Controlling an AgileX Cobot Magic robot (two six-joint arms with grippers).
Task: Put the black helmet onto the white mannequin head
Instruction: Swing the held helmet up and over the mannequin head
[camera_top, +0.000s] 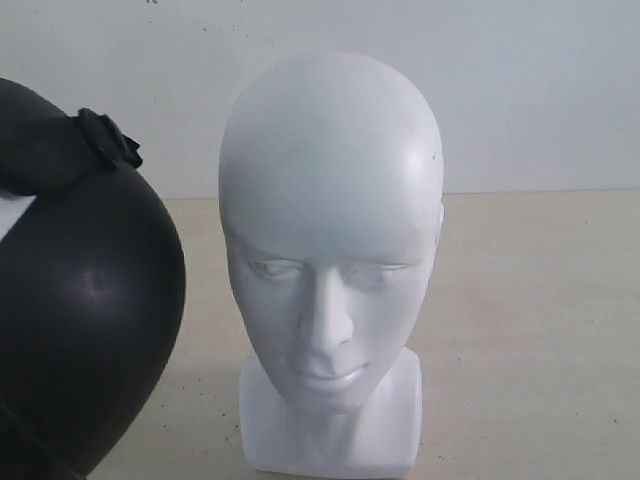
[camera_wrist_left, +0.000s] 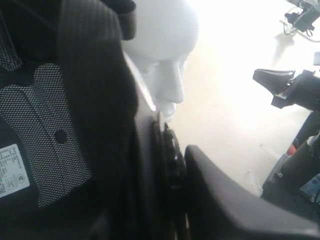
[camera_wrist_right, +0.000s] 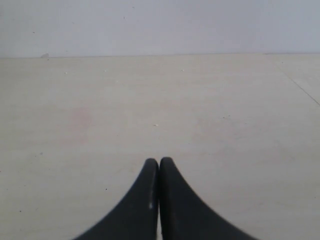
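Observation:
The white mannequin head (camera_top: 330, 250) stands upright on its blocky base in the middle of the exterior view, facing the camera. The black helmet (camera_top: 90, 310) hangs at its left, close to it but apart. In the left wrist view I see the black helmet's padded lining (camera_wrist_left: 55, 130) with a white label, and the white mannequin head (camera_wrist_left: 165, 45) just past its rim. My left gripper (camera_wrist_left: 170, 160) is partly closed on the helmet's rim, one finger (camera_wrist_left: 225, 200) outside the shell and the other hidden. My right gripper (camera_wrist_right: 159, 165) is shut and holds nothing, low over bare table.
The pale tabletop (camera_top: 540, 330) stretches to the right of the head, with a white wall (camera_top: 540, 90) behind it. In the left wrist view the other arm (camera_wrist_left: 290, 87) stands off to the head's far side, with dark equipment (camera_wrist_left: 300, 170) beside the table.

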